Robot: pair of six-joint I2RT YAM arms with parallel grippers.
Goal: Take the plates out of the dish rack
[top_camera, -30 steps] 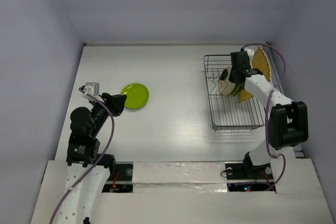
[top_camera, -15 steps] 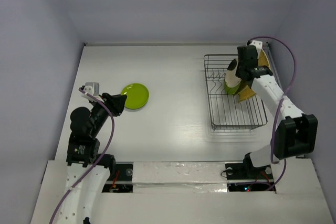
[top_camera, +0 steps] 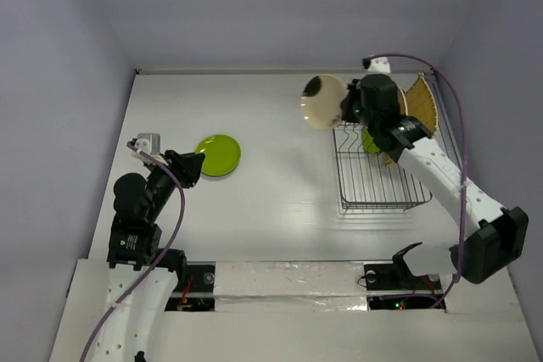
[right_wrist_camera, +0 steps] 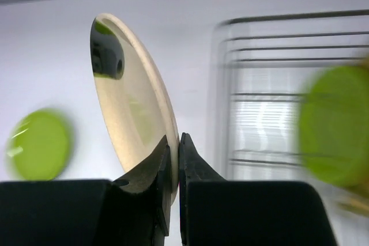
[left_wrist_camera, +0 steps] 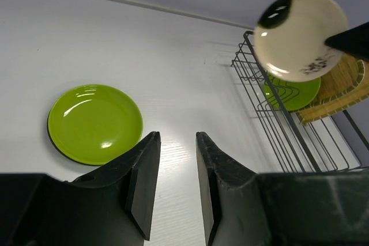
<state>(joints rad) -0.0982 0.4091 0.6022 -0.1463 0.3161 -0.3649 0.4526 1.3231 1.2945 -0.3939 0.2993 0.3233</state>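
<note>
Up by the far left corner of the dish rack (top_camera: 377,184), the right gripper (right_wrist_camera: 174,145) holds a cream plate (top_camera: 323,101) in the air, tilted, over the table (top_camera: 280,209) just beside the wires. So this looks like the carry step: plate out, not yet set down. One green plate (top_camera: 218,155) lies flat on the table, well apart from the rack. The left gripper (left_wrist_camera: 176,142) hovers near it, fingers spread, holding nothing.

What's next, by my reckoning? Swing the cream plate left, tip it flat, lower it beside or onto the green plate, then let go. Dropping it tilted would risk a roll.

From overhead the wrist hides the grip. The right wrist camera settles it: both fingers pinch the plate's rim, though that picture is smeared. The left wrist camera shows the plate's face with its dark patch and speckles, plus what's left racked: a second green plate (left_wrist_camera: 291,91) and a tan woven plate (left_wrist_camera: 340,82).
</note>
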